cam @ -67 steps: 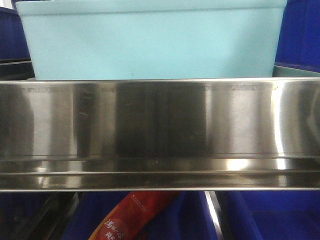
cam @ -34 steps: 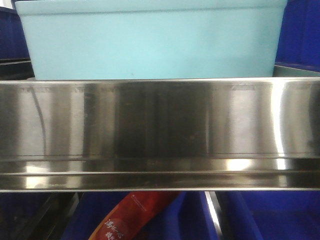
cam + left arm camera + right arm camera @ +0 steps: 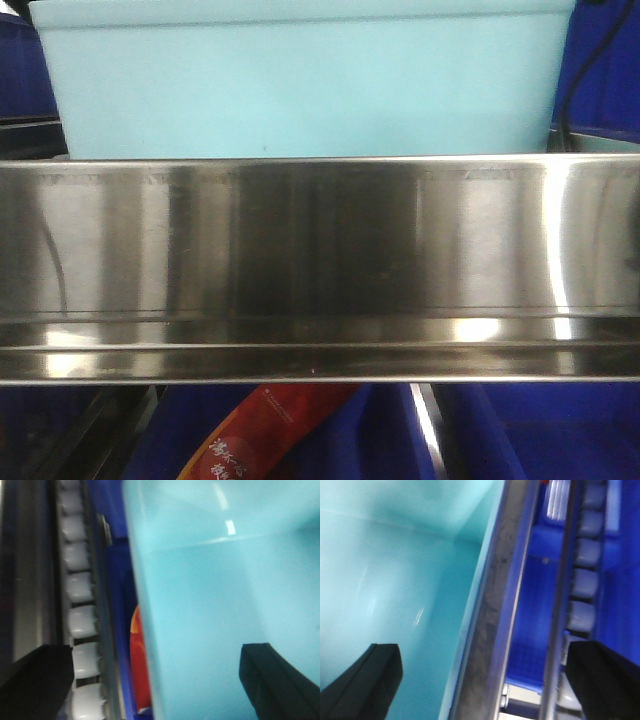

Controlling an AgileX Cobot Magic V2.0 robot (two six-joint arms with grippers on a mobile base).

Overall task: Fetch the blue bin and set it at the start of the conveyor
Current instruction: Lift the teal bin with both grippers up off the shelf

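The blue bin [image 3: 300, 85] is a pale turquoise tub standing on the shelf behind the steel rail. My left gripper [image 3: 152, 652] is open and straddles the bin's left wall [image 3: 200, 605]: one finger [image 3: 35, 680] is outside over the rollers, the other [image 3: 275, 680] is inside the tub. My right gripper [image 3: 485, 650] is open and straddles the bin's right wall [image 3: 395, 580]: one finger [image 3: 365, 685] is inside, the other [image 3: 605, 680] is outside. Neither gripper shows in the front view. The conveyor start is out of view.
A shiny stainless-steel shelf rail [image 3: 320, 260] spans the front view below the bin. Dark royal-blue crates [image 3: 600, 60] flank the bin, with more below [image 3: 540, 430]. A red packet [image 3: 260, 430] lies below the rail. White rollers [image 3: 80, 620] run beside the bin.
The bin has not visibly moved. A dark cable has come into view at the bin's upper right, and dark reflections have shifted on the left of the rail.
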